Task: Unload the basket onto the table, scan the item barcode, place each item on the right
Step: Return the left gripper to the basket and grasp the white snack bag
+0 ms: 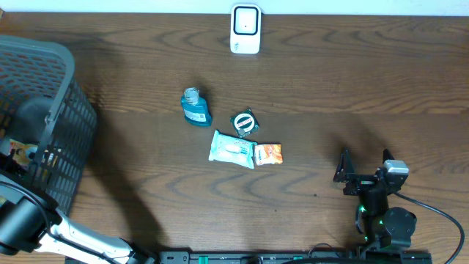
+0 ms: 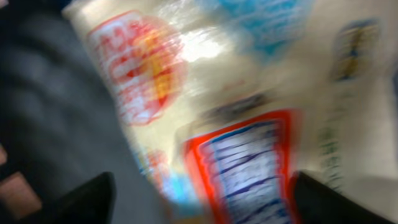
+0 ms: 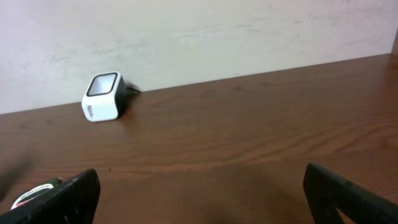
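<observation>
One white barcode scanner point(image 1: 245, 29) stands at the far edge of the worktop point(image 1: 352, 81). Four small items lie together mid-worktop: a blue bottle point(image 1: 196, 107), a round green-and-white pack point(image 1: 245, 122), a white-teal packet point(image 1: 232, 149) and an orange packet point(image 1: 268, 154). The left end effector point(image 2: 202, 202), fingers spread wide, hovers inside one grey mesh basket point(image 1: 66, 110), close over blurred printed packets point(image 2: 249, 155). The right end effector point(image 1: 365, 169) rests open at front right.

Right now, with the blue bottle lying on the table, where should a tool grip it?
Probably across the wide body of the blue bottle, below its grey cap, coming straight down from above: it seems to lie flat, cap toward the far edge, both long sides unobstructed.
</observation>
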Tool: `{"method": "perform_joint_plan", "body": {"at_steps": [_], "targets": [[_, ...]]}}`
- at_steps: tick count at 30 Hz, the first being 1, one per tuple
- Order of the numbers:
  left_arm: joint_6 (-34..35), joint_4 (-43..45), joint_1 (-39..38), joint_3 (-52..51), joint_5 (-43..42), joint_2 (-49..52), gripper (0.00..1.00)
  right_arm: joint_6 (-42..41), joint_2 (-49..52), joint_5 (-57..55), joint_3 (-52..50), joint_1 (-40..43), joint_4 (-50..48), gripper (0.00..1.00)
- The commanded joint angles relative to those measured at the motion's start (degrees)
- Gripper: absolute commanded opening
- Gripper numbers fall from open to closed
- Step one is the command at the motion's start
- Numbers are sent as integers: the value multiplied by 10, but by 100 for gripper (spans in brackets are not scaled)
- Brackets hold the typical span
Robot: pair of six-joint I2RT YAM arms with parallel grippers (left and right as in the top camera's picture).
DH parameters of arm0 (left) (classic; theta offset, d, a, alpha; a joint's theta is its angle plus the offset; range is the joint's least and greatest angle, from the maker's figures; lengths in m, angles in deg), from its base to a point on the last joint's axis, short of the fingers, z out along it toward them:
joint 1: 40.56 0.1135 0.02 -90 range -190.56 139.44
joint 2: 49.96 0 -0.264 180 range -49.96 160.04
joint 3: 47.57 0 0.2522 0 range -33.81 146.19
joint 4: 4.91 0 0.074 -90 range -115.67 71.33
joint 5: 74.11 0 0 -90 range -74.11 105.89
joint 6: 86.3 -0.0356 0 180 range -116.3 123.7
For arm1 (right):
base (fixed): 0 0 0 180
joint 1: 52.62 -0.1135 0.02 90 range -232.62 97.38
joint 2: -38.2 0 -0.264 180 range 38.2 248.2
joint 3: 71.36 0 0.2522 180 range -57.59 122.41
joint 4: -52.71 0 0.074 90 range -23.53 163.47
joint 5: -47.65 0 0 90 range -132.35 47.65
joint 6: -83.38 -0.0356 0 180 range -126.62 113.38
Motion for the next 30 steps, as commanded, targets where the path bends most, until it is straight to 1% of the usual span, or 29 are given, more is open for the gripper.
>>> {"method": "perform_joint_plan", "body": {"at_steps": [1,4,6,8,10,11,14,18,24,30], "targets": [[-29,-9,1,-11,41,21,68,7,-3,-2,0,-5,2,99],[-62,-7,1,-11,43,28,61,7,-3,-2,0,-5,2,99],[-99,6,1,-12,44,29,57,7,-3,-2,0,-5,2,99],[-141,30,1,-17,44,29,58,7,-3,-2,0,-5,2,99],[-165,41,0,-19,40,29,90,7,-3,-2,0,-5,2,99],[-174,41,0,-19,38,29,99,7,-3,-2,0,-5,2,99],[-194,40,0,-19,17,29,98,7,-3,-2,0,-5,2,99],[-212,40,0,-18,-49,15,98,7,-3,-2,0,-4,2,99],[-212,49,-1,-18,-52,-24,98,7,-3,-2,0,-5,2,99],[-214,49,-4,-27,-46,-17,98,7,-3,-2,0,-5,2,99]]}}
